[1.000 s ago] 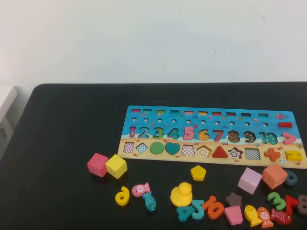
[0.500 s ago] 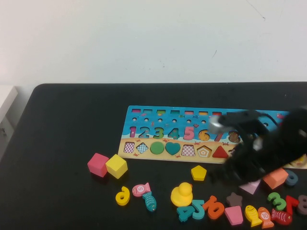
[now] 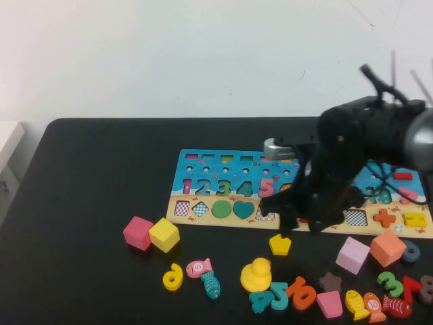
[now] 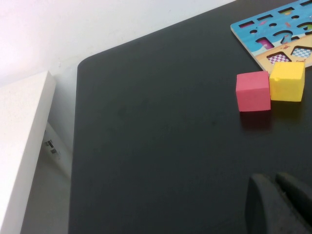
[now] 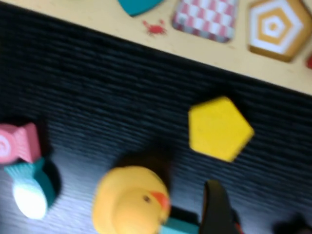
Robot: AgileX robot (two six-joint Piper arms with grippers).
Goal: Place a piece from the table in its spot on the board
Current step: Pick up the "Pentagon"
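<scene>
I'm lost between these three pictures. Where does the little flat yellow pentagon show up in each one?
High view: yellow pentagon lies on the black table, just below the right gripper, between board and yellow duck.
Left wrist view: not in it; only the pink and yellow cubes, the board's corner and the left gripper.
Right wrist view: right of centre.
Shared landmark: the duck, beside the pentagon in the high and right wrist views.

From my left wrist I look across the black table (image 4: 146,146), whose rounded corner meets a white wall and a white ledge (image 4: 24,146) beside it. A pink cube (image 4: 253,91) and a yellow cube (image 4: 287,81) sit touching, just beside the corner of the board (image 4: 273,34). A dark part of my left gripper (image 4: 280,204) shows at the frame's edge.
</scene>
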